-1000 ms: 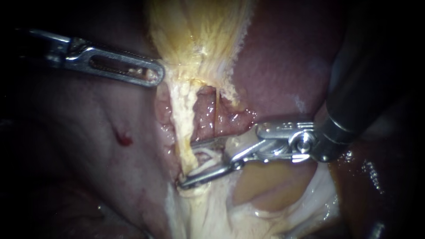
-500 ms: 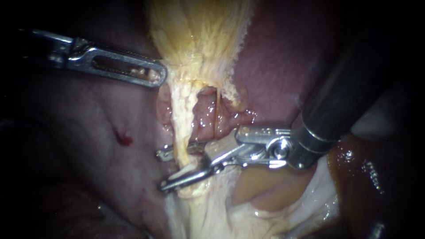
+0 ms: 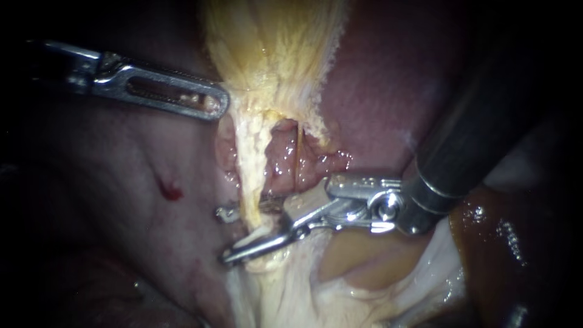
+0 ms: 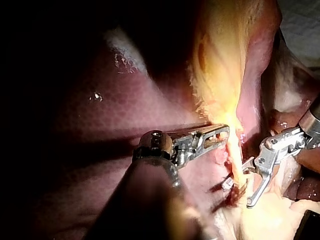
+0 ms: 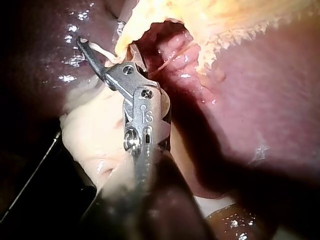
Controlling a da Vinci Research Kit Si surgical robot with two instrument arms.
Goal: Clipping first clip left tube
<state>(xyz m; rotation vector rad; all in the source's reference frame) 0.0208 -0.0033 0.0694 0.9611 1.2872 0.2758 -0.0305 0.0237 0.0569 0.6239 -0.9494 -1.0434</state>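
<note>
Dark maroon liver [image 3: 152, 176] fills the endoscope view; the left instrument [image 3: 209, 104] pinches the yellow gallbladder [image 3: 273, 54] at its edge, apparently tensioning the pale cream left tube [image 3: 248, 158]; the right instrument [image 3: 228, 235] holds its jaws spread astride it, ready to clip. Left wrist view shows likewise. Right wrist view: the tube crosses one jaw.

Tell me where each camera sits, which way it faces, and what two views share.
Endoscope: close to the tissue, facing the left tube below the gallbladder; left instrument enters from the left, right instrument from the right.
Left wrist: on the left arm, looking along its own shaft towards that tube; the right instrument shows beyond.
Right wrist: on the right arm, looking along its own shaft at jaws open astride that tube.
Shared: endoscope and left wrist views both show both instruments.
</note>
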